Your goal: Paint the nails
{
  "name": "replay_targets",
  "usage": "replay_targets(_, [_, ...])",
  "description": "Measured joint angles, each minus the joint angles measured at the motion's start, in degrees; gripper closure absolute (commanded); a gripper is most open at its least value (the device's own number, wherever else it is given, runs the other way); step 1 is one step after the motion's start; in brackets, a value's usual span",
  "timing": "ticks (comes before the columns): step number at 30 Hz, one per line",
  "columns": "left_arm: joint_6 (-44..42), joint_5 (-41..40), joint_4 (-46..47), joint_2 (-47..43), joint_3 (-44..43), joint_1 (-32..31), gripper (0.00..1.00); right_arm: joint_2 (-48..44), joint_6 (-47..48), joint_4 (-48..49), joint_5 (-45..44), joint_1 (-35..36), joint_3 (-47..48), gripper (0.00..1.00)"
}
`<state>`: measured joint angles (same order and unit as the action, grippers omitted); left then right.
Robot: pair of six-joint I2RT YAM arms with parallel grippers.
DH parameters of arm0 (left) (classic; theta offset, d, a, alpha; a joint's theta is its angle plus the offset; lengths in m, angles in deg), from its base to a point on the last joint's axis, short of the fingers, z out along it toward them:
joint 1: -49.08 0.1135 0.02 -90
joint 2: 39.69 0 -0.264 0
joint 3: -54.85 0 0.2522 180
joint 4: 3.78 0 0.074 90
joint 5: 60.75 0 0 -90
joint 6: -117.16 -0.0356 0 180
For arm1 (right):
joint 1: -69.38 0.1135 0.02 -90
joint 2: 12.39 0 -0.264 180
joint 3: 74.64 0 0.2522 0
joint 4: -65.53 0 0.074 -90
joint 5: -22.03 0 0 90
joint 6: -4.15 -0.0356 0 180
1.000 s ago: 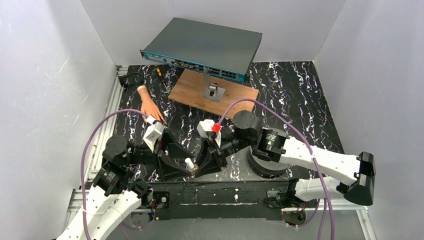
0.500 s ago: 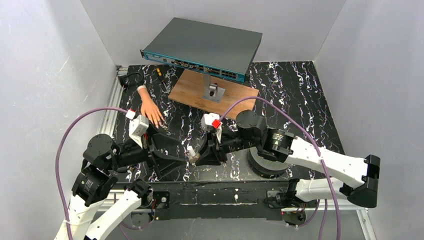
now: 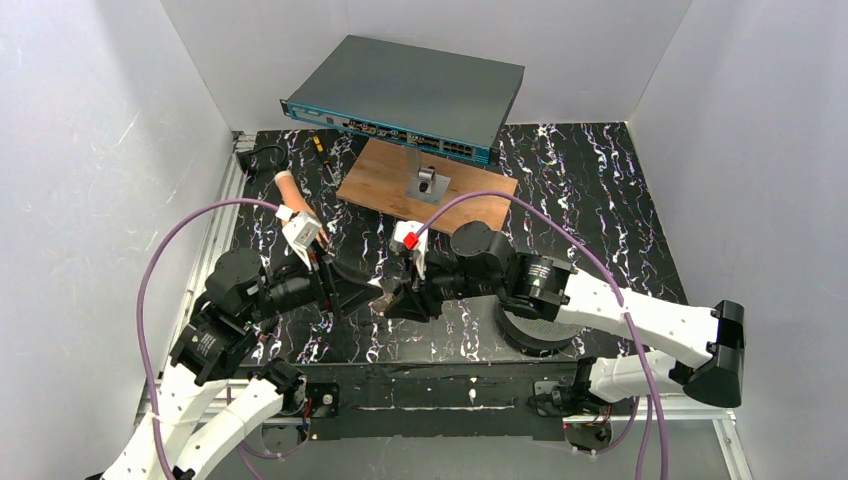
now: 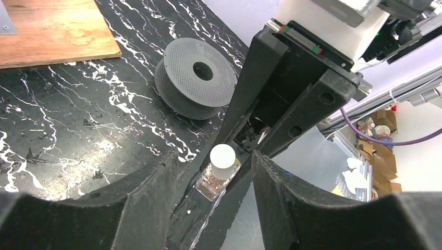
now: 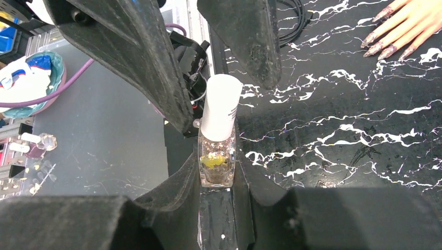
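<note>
My right gripper [image 5: 218, 179] is shut on a small clear nail polish bottle [image 5: 217, 164] with a white cap [image 5: 222, 107], held above the table's front middle [image 3: 384, 297]. My left gripper [image 4: 213, 159] is open, its fingers [image 5: 156, 57] on either side of the cap without closing on it. In the top view the left gripper [image 3: 362, 290] faces the right gripper [image 3: 393, 300]. The peach mannequin hand [image 3: 289, 193] lies at the back left, partly hidden by my left wrist. Its glittery nails [image 5: 376, 46] show at the top right of the right wrist view.
A grey network switch [image 3: 410, 95] stands on a bracket over a wooden board [image 3: 385, 185] at the back. A grey perforated spool [image 4: 197, 78] lies under my right arm. A black cable [image 3: 262, 155] and screwdrivers [image 3: 318, 145] lie at the back left.
My right gripper carried the bottle away from the near edge. My left arm swung in from the left, and its open fingers now straddle the cap.
</note>
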<state>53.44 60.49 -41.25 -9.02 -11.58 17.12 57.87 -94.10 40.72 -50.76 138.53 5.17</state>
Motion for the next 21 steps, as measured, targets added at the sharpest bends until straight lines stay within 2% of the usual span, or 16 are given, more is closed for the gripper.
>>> replay_targets(5, [0.81,-0.09,1.20,0.85,0.68,0.00,0.66,0.46,-0.15,-0.68,-0.59,0.04,0.39,0.99])
replay_targets(13, [1.27,0.57,2.93,0.70,2.21,0.00,0.72,1.38,-0.15,-1.16,-0.63,0.26,1.49,0.99])
replay_targets(18, [1.81,1.44,3.67,0.04,3.45,-0.02,1.00,1.92,-0.15,-1.81,-0.74,0.26,1.81,0.99])
replay_targets(21, [1.73,2.14,3.85,-0.42,3.58,-0.02,1.00,2.03,-0.44,-1.75,-0.48,0.28,1.90,0.99])
